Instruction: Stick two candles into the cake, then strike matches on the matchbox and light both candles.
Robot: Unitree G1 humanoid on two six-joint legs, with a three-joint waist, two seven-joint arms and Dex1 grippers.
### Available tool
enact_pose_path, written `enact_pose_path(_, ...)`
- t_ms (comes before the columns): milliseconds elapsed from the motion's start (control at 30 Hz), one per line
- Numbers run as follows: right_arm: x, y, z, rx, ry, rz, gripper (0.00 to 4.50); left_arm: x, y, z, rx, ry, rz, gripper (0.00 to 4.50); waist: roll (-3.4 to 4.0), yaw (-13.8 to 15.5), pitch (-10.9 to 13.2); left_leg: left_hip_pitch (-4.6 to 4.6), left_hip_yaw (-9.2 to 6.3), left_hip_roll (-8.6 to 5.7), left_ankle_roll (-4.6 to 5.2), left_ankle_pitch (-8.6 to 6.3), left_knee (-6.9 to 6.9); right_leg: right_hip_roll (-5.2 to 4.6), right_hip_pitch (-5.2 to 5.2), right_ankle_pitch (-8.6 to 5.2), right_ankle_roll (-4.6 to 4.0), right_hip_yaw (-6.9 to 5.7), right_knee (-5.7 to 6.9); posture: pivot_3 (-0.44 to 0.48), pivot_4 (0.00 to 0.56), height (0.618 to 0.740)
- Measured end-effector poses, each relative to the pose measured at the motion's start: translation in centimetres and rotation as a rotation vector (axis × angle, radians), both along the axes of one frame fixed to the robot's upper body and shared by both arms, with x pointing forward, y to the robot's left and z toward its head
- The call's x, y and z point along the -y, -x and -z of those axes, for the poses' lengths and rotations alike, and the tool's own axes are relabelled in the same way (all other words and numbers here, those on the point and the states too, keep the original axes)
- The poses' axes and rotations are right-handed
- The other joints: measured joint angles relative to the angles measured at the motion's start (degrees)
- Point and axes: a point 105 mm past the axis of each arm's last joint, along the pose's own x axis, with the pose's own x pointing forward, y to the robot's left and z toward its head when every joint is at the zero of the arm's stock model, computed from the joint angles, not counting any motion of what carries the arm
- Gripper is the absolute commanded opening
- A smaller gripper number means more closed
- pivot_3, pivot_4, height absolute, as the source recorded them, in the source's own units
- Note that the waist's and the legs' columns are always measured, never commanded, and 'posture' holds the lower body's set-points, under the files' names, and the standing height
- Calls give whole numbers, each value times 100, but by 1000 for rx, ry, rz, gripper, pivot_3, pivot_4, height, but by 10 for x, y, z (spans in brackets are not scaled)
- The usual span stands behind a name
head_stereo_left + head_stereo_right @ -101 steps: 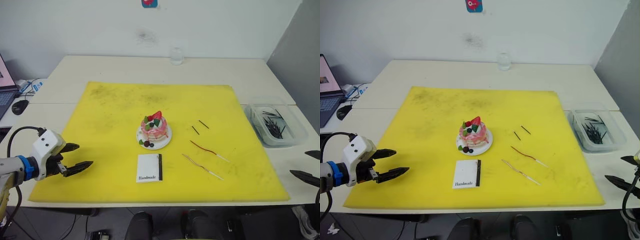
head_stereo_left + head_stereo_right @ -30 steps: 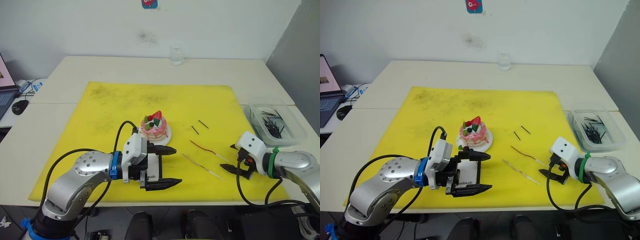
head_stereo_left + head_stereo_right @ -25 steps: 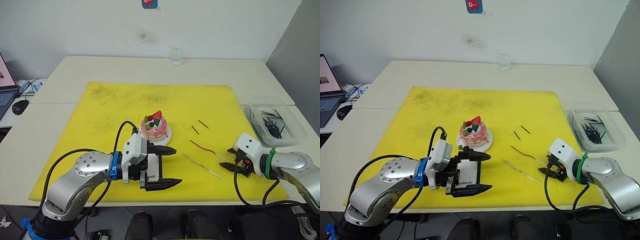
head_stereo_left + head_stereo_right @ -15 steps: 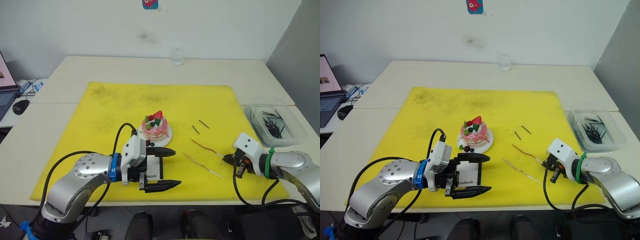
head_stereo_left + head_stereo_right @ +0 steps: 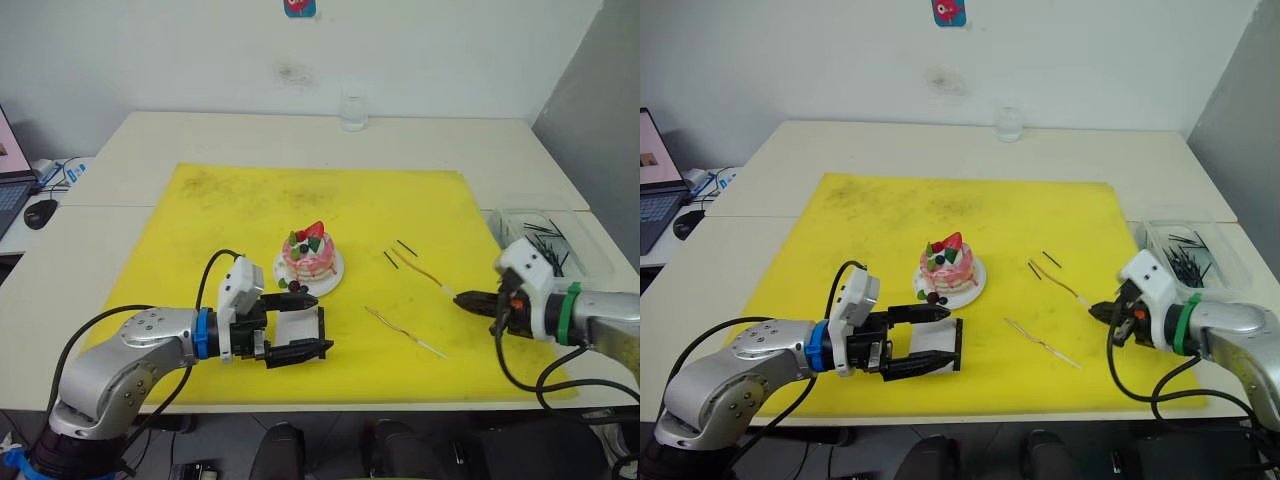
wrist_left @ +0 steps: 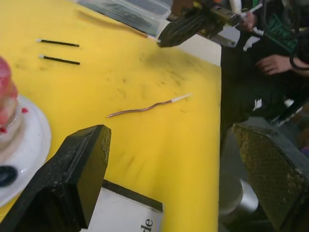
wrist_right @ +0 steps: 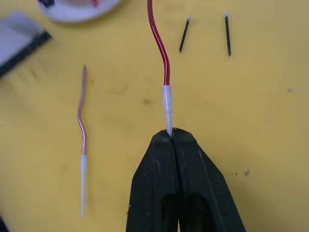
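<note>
Lifted off the mat since before — red candle (image 7: 161, 53), pinched at its white tip by right gripper (image 7: 171, 134). Left gripper (image 5: 302, 324) spread wide above matchbox (image 5: 936, 343). Gold candle (image 5: 402, 331) lying flat — cake (image 5: 309, 255) bare, nothing lit.

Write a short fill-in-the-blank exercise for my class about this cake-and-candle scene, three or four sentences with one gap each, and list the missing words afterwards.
1. The right gripper is shut on the whitish end of the ____ candle.
2. The pale gold candle lies flat on the ____ mat.
3. The left gripper is open, its fingers above the white ____.
4. The cake, with no candle in it yet, sits on a small white ____.

Missing words: red; yellow; matchbox; plate
</note>
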Motion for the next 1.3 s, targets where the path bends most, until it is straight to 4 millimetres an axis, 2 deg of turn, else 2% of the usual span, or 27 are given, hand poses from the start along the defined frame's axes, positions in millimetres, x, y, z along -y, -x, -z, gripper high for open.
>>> enact_pose_path(133,-34,-1,-32,47,-287,-78,9,13,-4,-17,-101,195,-8,4500,-1,-6,2,0,-20,0,0,0,2,1,4,2,2,-6,4,0,150,729)
enact_pose_path(267,-66,3,-58,64,-465,-180,9,32,-4,-40,-192,388,41,4500,-1,-16,2,-4,-33,-1,0,0,2,1,11,2,2,-13,-1,0,150,729)
enact_pose_path(433,-86,8,-78,28,-609,-249,9,42,-9,-60,-260,539,51,4500,-1,-35,2,-9,-34,-4,0,0,2,1,11,2,3,-11,-5,0,150,729)
enact_pose_path(567,-94,14,-80,-47,-646,-282,9,46,-15,-76,-272,633,48,4500,-1,-49,2,-9,-33,-9,1,1,4,1,13,2,3,-10,-5,0,150,729)
enact_pose_path(733,-103,21,-82,-109,-675,-310,9,47,-19,-83,-282,653,55,4500,-1,-71,2,-7,-37,-11,1,1,4,10,13,2,3,-15,-5,0,150,729)
enact_pose_path(1300,-111,24,-82,-170,-723,-294,9,59,-20,-88,-288,694,79,4500,-2,-89,3,-9,-36,-9,0,0,2,11,12,1,3,-12,-10,0,150,729)
